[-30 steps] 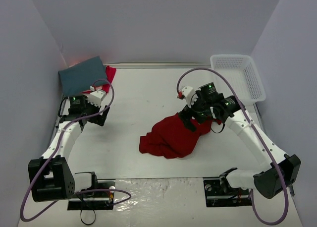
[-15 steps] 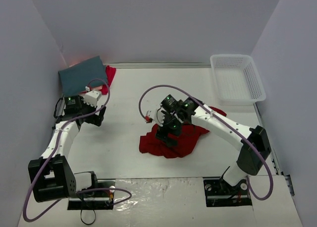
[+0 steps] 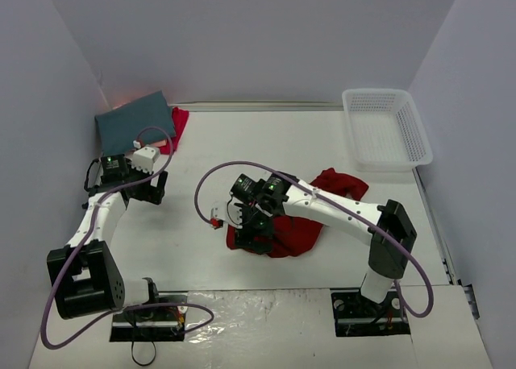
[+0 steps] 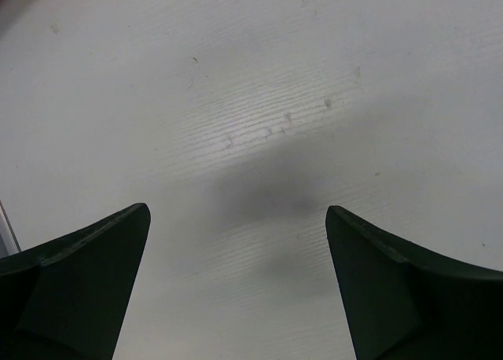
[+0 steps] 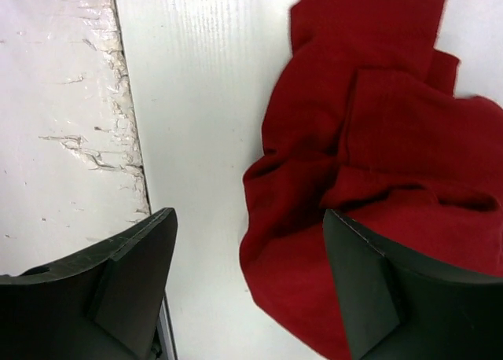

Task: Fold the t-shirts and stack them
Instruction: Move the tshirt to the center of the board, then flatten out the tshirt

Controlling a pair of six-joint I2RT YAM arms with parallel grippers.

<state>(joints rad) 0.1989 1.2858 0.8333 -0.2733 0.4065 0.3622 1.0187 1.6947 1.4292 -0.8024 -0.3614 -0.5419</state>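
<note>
Your right gripper [image 5: 247,226] hangs unclenched over the deep red shirt [image 5: 377,140] toward the worktop [image 5: 196,77]'s near edge; clamp shallow and you'll snag one fold, dragging it crumpled

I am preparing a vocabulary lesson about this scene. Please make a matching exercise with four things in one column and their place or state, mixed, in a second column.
Column one
1. deep red t-shirt
2. slate-teal t-shirt
3. white basket
4. left gripper

Column two
A. in the far right corner of the table
B. open, above bare table
C. crumpled, near the middle of the table
D. folded flat, in the far left corner

Pairs: 1-C, 2-D, 3-A, 4-B
</note>
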